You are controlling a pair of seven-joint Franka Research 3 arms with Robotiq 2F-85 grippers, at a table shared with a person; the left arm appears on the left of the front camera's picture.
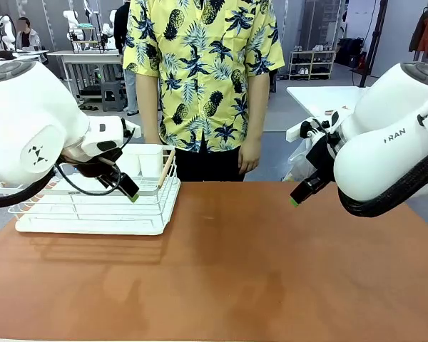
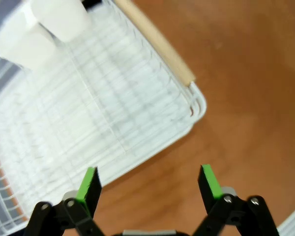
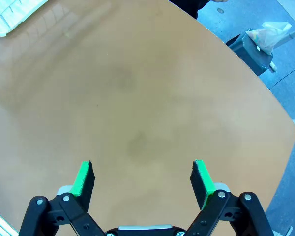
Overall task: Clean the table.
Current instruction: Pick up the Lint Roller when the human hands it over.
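Observation:
The reddish-brown table (image 1: 257,263) spreads across the front view, its top bare (image 3: 137,98) under the right wrist camera. My left gripper (image 1: 132,194) hangs open over the near right corner of a white wire dish rack (image 1: 93,206), nothing between its green pads (image 2: 90,183). My right gripper (image 1: 296,199) hovers open above the table's far right part, fingers (image 3: 83,178) spread and empty. A wooden handle is fixed along the rack's rim (image 2: 187,113).
Two white cups (image 1: 144,162) stand in the rack at the far left of the table. A person in a yellow pineapple shirt (image 1: 203,71) stands at the far edge, one hand (image 1: 250,158) hanging near it. A white table (image 1: 324,96) stands behind on the right.

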